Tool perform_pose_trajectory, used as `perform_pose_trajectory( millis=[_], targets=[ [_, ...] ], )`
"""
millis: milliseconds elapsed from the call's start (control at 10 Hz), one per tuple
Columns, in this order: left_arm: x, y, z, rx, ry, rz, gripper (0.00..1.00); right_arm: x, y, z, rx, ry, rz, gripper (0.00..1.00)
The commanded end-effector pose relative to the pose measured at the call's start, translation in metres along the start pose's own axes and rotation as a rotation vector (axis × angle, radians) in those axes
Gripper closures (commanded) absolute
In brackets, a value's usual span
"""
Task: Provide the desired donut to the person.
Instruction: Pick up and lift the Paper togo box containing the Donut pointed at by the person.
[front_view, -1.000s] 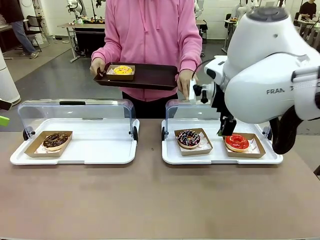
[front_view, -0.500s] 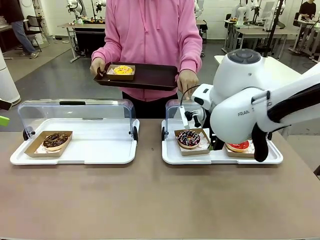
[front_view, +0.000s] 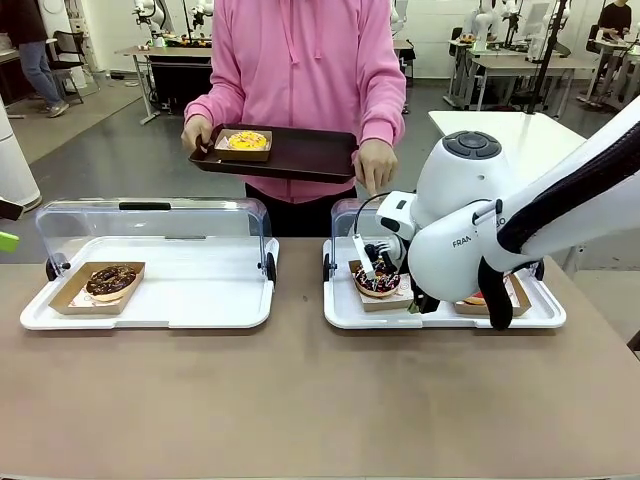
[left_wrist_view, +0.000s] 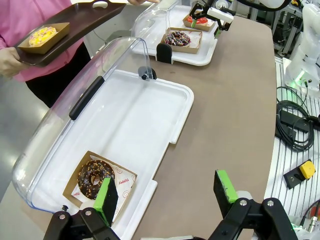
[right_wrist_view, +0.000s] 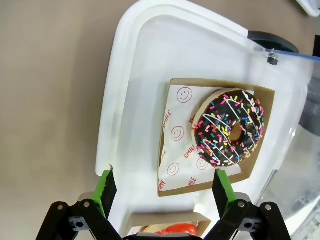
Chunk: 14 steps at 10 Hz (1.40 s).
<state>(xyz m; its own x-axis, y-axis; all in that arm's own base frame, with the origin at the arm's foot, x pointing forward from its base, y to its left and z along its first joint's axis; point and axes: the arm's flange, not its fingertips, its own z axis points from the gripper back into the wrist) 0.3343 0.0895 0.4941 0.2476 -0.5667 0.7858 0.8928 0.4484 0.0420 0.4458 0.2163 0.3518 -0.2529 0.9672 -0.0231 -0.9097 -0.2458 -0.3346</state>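
Left hand: fingers apart, empty, above near edge of left case. Case lid up; inside, nut-topped donut in carton at left end.

Person across counter holds dark tray level; yellow donut in carton on its left part.

Right case, lid up: sprinkled donut in open carton, flat, hole up, round, no long axis. Red donut in next carton.

Right hand: fingers spread, gripping nothing, over right case. Sprinkled donut lies ahead of fingertips, offset toward one finger, apart from both.
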Motion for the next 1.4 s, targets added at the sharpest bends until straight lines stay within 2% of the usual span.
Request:
perform_pose_trajectory(
  millis=[0,300,400,500,600,800,900,1000,1100,1300],
  targets=[
    [-0.001,0.000,0.000,-0.002,-0.016,0.000,0.00,-0.005,-0.011,0.001,0.043,-0.015,0.018,0.00],
    [-0.001,0.000,0.000,-0.002,-0.016,0.000,0.00,-0.010,-0.012,-0.004,0.067,-0.020,0.028,0.00],
    [-0.001,0.000,0.000,-0.002,-0.016,0.000,0.00,-0.011,-0.013,-0.007,0.078,-0.014,0.024,0.57],
    [-0.001,0.000,0.000,-0.002,-0.016,0.000,0.00,-0.013,-0.014,-0.010,0.080,0.003,0.026,0.57],
    [-0.001,0.000,0.000,-0.002,-0.016,0.000,0.00,-0.015,-0.014,-0.014,0.088,0.003,0.035,1.00],
    [-0.001,0.000,0.000,-0.002,-0.016,0.000,0.00,-0.018,-0.015,-0.018,0.077,0.001,0.033,1.00],
    [-0.001,0.000,0.000,-0.002,-0.016,0.000,0.00,-0.019,-0.017,-0.022,0.082,-0.003,0.041,0.85],
    [-0.001,0.000,0.000,-0.002,-0.016,0.000,0.00,-0.019,-0.019,-0.025,0.097,-0.006,0.051,0.95],
    [-0.001,0.000,0.000,-0.002,-0.016,0.000,0.00,-0.020,-0.020,-0.027,0.107,-0.006,0.054,1.00],
    [-0.001,0.000,0.000,-0.002,-0.016,0.000,0.00,-0.022,-0.021,-0.029,0.137,-0.006,0.055,1.00]
  ],
)
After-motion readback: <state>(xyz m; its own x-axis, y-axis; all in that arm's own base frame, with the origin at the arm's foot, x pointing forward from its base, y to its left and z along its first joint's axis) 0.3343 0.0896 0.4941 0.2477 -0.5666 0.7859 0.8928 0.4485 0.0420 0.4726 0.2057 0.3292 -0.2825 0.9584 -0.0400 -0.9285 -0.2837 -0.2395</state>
